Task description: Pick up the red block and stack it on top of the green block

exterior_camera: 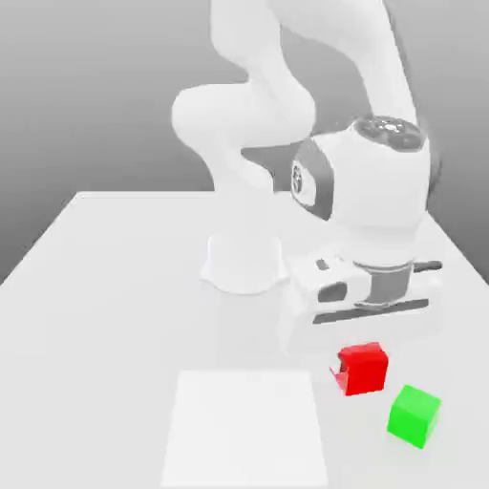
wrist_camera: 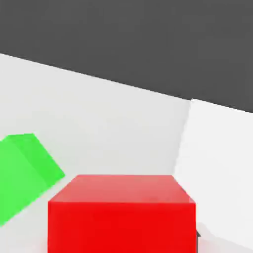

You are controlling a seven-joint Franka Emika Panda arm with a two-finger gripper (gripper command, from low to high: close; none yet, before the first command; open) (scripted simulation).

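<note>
The red block is a small matte cube low over the white table, between the fingers of my gripper, which reaches down from the hand above and is shut on it. One white fingertip shows against the block's side toward the exterior view's left. In the hand view the red block looms very close. The green block sits on the table just beside it, nearer the camera and toward the exterior view's right, apart from it. The green block also appears in the hand view.
A lighter square patch lies flat on the table to the exterior view's left of the blocks; the same patch appears in the hand view. The arm's round base stands behind, mid-table.
</note>
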